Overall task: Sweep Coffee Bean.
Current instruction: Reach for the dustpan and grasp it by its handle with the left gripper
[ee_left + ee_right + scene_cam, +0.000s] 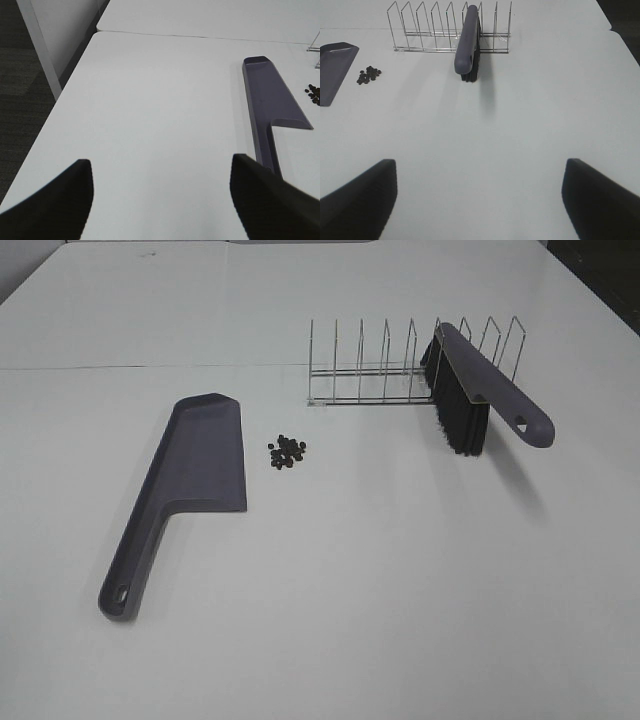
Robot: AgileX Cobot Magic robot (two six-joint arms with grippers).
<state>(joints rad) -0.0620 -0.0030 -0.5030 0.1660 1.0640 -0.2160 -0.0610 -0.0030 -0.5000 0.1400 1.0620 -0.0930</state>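
Looking at a white table (pixel 350 640) carrying everything, no arm showing in the high view. Purple-grey dustpan (pixel 200 455) lies flat left of centre, mouth pointing away, handle running back toward the near-left; all beans are outside its tray. Wire rack (pixel 360 375) stands further back, right of centre. Brush (pixel 485 385) is lodged toward the rack's right end, can't tell which slot exactly; black bristles point down, purple-grey handle sticks out of the rack toward the near-right. Left fingers (pixel 50 205) are released, spread wide with only bare table between them; the dustpan's handle end passes behind one of them. Right fingers (pixel 355 200) are likewise released, spread wide over bare table, with the brush handle end facing them, well apart. Coffee beans (pixel 287 451) sit on the table just right of the dustpan's tray, not touching it, between the dustpan and the rack's left end. They are well apart from both sets of fingers, with nothing gripped on either side. Beans are tiny, dark brown-black, rounded, bunched in one tight cluster with a few loose at its edge; the exact count can't be told.
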